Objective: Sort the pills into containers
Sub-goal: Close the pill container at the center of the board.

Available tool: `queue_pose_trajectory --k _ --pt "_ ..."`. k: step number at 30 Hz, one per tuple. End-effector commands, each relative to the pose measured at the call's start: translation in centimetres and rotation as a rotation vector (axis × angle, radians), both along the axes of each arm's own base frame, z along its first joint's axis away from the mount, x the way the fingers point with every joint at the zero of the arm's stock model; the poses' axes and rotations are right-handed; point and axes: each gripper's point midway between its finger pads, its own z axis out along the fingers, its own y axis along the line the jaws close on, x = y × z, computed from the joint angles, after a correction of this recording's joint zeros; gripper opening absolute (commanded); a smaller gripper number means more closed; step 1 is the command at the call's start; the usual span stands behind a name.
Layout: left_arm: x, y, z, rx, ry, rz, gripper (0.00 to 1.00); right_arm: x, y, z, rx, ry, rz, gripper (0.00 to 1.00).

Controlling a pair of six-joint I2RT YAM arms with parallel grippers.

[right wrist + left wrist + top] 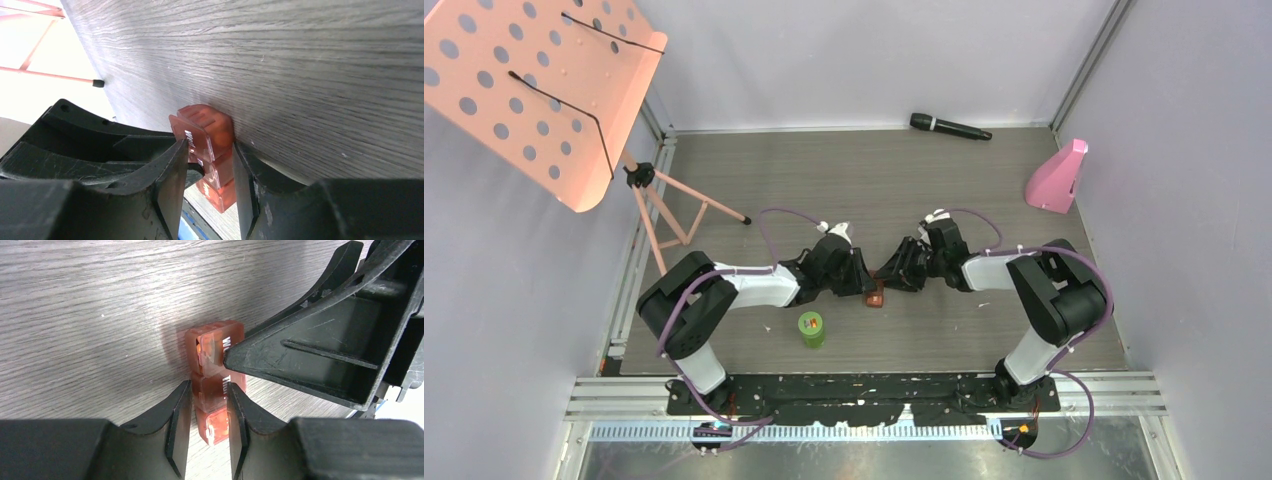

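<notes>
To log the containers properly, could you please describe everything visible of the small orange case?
The case is a small strip of translucent orange-brown plastic, with at least three lidded cells and white lettering. It rests on the wood-grain table. The left gripper pinches its middle cell between its jaws; the right gripper straddles an end cell, whose lid looks slightly ajar.

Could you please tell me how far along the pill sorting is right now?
Done: nothing visibly sorted; no pills show. In hand: the left gripper clamps the orange pill case while the right gripper straddles its top compartment, lid apparently ajar. Left: filling the case and the green-lidded bottle, which stands apart, untouched.
</notes>
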Motion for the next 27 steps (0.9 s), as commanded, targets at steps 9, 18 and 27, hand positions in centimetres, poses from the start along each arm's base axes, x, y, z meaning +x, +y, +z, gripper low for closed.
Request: queue_pose_trajectory --k 9,18,27 --pt "-1.7 5.0 -5.9 0.296 0.069 -0.006 0.32 -1.8 -4.8 -5.7 -0.478 0.070 0.020 0.45" --pt "-2.3 5.9 -6.9 0.384 0.098 -0.017 0.32 -2.9 -7.8 -7.9 -0.735 0.101 0.025 0.45" --pt "-2.6 6.3 -7.6 0.401 0.119 -0.010 0.30 -4.1 -9.7 -10.1 -0.869 0.123 0.051 0.33"
